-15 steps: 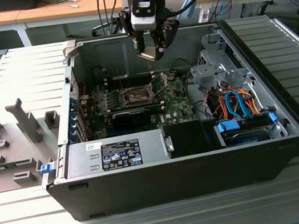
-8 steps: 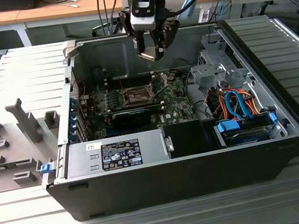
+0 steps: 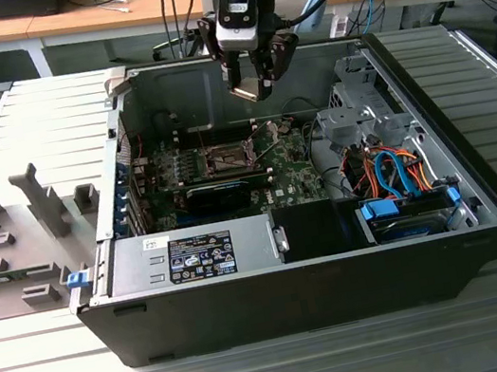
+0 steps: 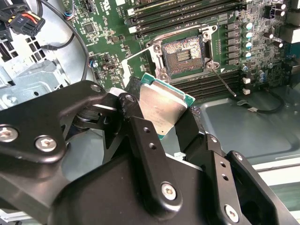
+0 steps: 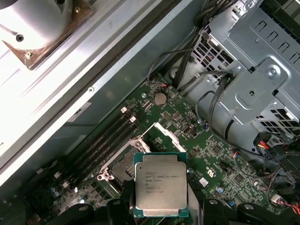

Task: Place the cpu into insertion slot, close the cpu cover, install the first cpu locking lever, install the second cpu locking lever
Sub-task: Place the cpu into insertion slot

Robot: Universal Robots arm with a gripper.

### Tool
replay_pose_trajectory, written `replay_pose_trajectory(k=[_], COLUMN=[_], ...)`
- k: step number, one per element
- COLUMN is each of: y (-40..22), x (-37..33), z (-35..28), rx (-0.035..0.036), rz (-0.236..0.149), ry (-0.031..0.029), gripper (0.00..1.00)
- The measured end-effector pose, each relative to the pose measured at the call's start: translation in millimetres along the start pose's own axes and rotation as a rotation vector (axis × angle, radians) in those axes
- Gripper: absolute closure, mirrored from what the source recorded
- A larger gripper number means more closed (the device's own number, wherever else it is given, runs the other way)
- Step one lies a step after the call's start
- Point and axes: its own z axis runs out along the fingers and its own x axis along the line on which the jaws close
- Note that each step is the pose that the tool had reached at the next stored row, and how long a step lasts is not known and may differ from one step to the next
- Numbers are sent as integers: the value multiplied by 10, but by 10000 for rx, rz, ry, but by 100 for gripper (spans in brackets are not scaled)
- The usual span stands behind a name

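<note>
My gripper (image 3: 251, 78) hangs over the open computer case, shut on the cpu (image 3: 249, 90). In both wrist views the cpu (image 4: 163, 105) (image 5: 161, 183) is a silver-topped square chip with a green edge, pinched between black fingers (image 4: 140, 136). It is held in the air, clear of the board. The insertion slot (image 4: 183, 54) (image 3: 227, 159) lies open on the green motherboard (image 3: 285, 175), its dark centre and pin field bare. The cpu cover (image 5: 165, 133) stands raised at the slot's edge. A thin locking lever (image 4: 223, 82) juts out beside the slot.
Long black memory slots (image 4: 178, 16) flank the socket. A black card (image 3: 219, 194) lies in front of it in the exterior view. A silver drive cage (image 3: 360, 108) with orange and blue cables (image 3: 395, 170) fills the case's right. A grey fixture tray (image 3: 17, 236) sits left of the case.
</note>
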Motion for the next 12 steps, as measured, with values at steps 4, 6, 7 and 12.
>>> replay_pose_trajectory(k=[4, 6, 7, 12], y=[0, 0, 0, 0], x=[0, 0, 0, 0], z=[1, 1, 1, 2], rx=[-1, -1, -2, -2], rz=[41, 63, 73, 124], ry=[-2, -3, -4, -7], gripper=[46, 46, 46, 46])
